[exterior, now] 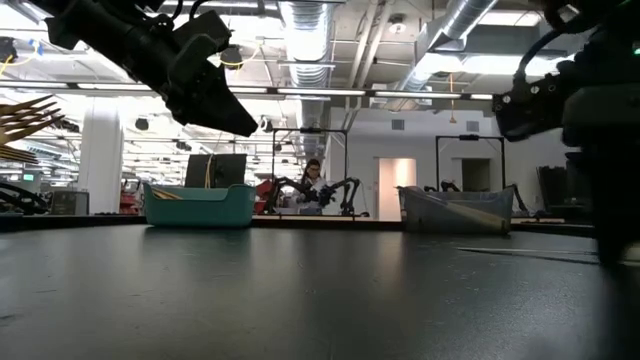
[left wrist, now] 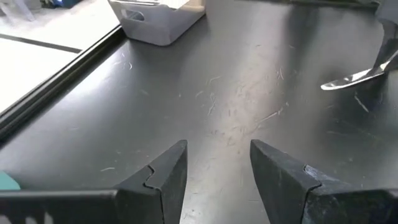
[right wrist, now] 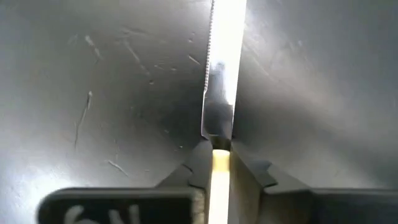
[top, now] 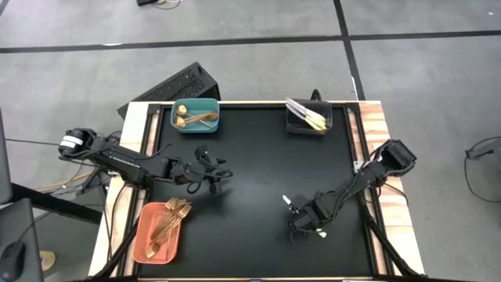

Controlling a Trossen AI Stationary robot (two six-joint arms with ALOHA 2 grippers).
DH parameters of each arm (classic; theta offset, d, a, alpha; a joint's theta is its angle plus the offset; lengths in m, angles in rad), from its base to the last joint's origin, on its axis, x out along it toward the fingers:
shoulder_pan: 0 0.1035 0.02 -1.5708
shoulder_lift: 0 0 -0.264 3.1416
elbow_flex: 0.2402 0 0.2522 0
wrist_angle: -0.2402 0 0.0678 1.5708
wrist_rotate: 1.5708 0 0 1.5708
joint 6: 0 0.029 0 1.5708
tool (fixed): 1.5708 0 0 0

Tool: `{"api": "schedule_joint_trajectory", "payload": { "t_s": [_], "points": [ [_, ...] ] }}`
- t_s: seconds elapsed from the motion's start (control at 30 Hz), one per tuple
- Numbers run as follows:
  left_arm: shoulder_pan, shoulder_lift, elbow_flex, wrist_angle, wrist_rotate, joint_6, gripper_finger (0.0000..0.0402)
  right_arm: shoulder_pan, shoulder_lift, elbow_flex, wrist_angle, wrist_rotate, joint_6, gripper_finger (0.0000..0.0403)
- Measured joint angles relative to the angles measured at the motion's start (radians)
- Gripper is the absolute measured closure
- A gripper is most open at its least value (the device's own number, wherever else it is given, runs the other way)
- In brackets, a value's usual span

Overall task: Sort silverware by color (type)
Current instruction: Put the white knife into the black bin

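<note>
My right gripper is low over the black mat at the near right, shut on a knife with a shiny serrated blade and a cream handle. The blade also shows in the left wrist view. My left gripper is open and empty over the mat's left middle. Gold spoons lie in the teal bin, gold forks on the salmon tray, and white knives in the dark bin. My right gripper pinches the knife between its two fingers where the cream handle meets the blade. The fingers lie along the knife, and the blade sticks out past the fingertips toward the table's far left. Whether the blade tip touches the mat, I cannot tell.
The teal bin stands at the far left of the mat, the dark bin at the far right, and the salmon tray at the near left corner. A black ridged box lies beyond the far left edge. Bare black mat lies between the two arms.
</note>
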Motion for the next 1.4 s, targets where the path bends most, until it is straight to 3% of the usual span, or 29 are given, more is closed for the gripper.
{"api": "schedule_joint_trajectory", "payload": {
  "t_s": [0.07,0.3,0.47,0.53,0.63,0.77,0.87,1.0,1.17,1.4],
  "points": [
    [0.000,0.000,0.000,0.000,0.000,0.000,0.0239,-0.018,-0.035,-0.001,-0.009,0.028,-0.098,0.0354],
    [0.000,0.000,0.000,-0.007,-0.007,0.000,0.0239,-0.139,-0.223,-0.003,-0.240,0.427,-0.428,0.0356],
    [0.001,0.000,0.000,0.005,-0.036,0.005,0.0239,-0.332,-0.375,-0.004,-0.325,0.728,-0.773,0.0356],
    [0.003,0.000,0.000,0.009,-0.051,0.019,0.0239,-0.436,-0.434,-0.004,-0.280,0.781,-0.953,0.0356],
    [0.009,0.000,0.000,0.009,-0.078,0.032,0.0239,-0.628,-0.501,-0.004,-0.101,0.735,-1.232,0.0355],
    [0.027,0.000,0.000,0.009,-0.098,0.036,0.0239,-0.888,-0.547,-0.004,0.160,0.485,-1.539,0.0346],
    [0.039,0.000,0.000,-0.002,-0.104,0.042,0.0239,-1.032,-0.528,-0.002,0.278,0.314,-1.677,0.0346],
    [0.039,0.000,0.000,-0.032,-0.108,0.041,0.0239,-1.176,-0.461,-0.003,0.273,0.143,-1.763,0.0344],
    [0.047,0.000,0.000,-0.091,-0.146,-0.023,0.0239,-1.262,-0.334,-0.003,0.267,0.130,-1.829,0.0321],
    [0.066,0.000,0.000,-0.126,-0.161,-0.064,0.0239,-1.312,-0.189,-0.003,0.278,0.139,-1.827,0.0230]
  ]
}}
